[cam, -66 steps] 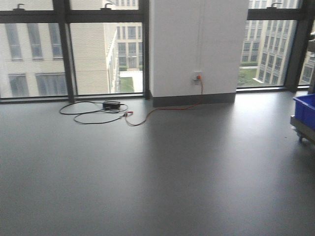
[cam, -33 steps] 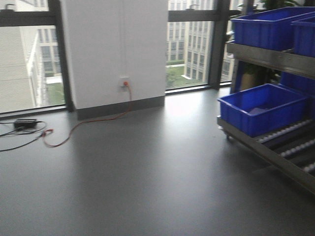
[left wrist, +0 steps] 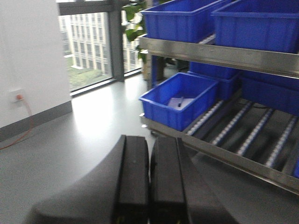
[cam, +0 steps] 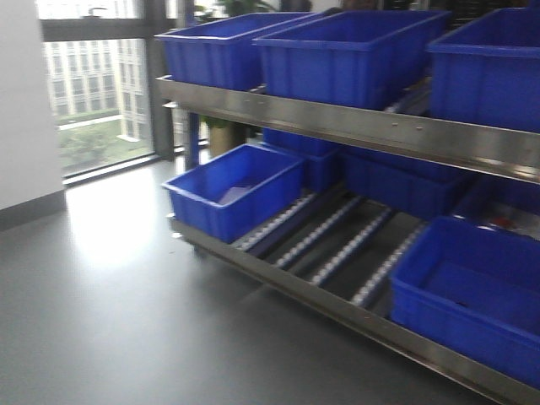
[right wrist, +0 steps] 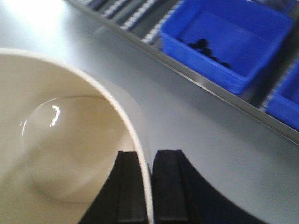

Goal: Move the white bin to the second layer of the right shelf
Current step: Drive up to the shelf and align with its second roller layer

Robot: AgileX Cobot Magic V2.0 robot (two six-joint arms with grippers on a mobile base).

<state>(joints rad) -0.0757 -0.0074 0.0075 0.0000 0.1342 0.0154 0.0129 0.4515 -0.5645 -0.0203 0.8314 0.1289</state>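
Note:
The white bin (right wrist: 60, 140), a glossy cream tub, fills the left of the right wrist view. My right gripper (right wrist: 150, 155) is shut on its rim, one finger inside and one outside. My left gripper (left wrist: 150, 140) is shut with nothing between its fingers and hangs above the grey floor. The right shelf (cam: 337, 118) is a steel rack ahead and to the right. Its lower visible level (cam: 333, 245) has sloping lanes of white rollers between steel rails, bare in the middle. The bin does not show in the front view.
Blue crates (cam: 354, 51) line the rack's upper level. One blue crate (cam: 232, 190) sits at the left end of the roller level and another (cam: 472, 295) at the right. A white wall with a socket (left wrist: 18, 97) stands to the left, by windows.
The front view has swung right, from the window, wall and floor cables to the rack with blue crates, which now fills the middle and right of the frame.

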